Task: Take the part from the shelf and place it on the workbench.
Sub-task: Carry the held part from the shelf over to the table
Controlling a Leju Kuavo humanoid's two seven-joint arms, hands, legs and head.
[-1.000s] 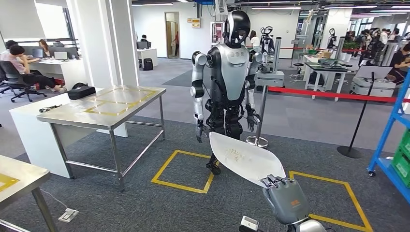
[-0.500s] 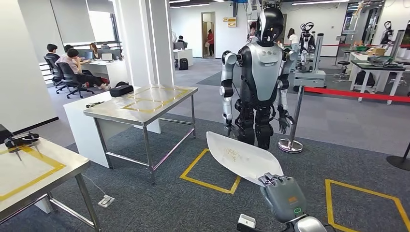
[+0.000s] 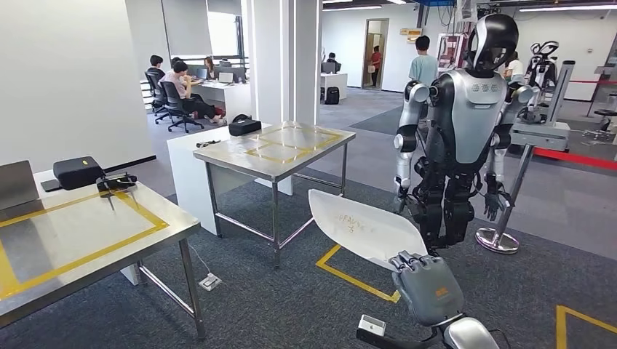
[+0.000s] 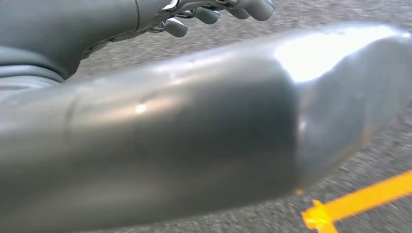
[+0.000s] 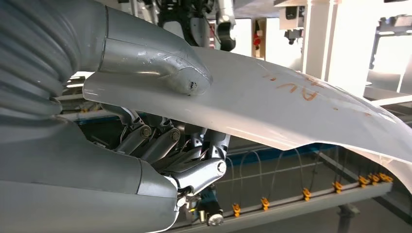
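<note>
My right hand (image 3: 429, 287) grips the part (image 3: 364, 229), a white curved panel with orange writing, low in the head view. The panel sticks out ahead of the hand and above the carpet. In the right wrist view the thumb (image 5: 160, 63) presses on the panel (image 5: 291, 107) from one side, with the fingers (image 5: 194, 155) curled under it. A steel workbench (image 3: 109, 240) with yellow tape lines stands near on the left. My left hand (image 4: 218, 9) hangs over the carpet with its fingers loosely apart and nothing in them.
A second steel table (image 3: 276, 149) stands further back in the middle. A silver and black humanoid robot (image 3: 466, 123) stands on the right beside a stanchion base (image 3: 498, 240). A black box (image 3: 76, 171) and a laptop (image 3: 14, 185) lie on the near workbench. People sit at desks (image 3: 178, 83).
The camera has swung left, so the whole scene slid to the right and the near workbench came further into the picture. The panel stays in my right hand.
</note>
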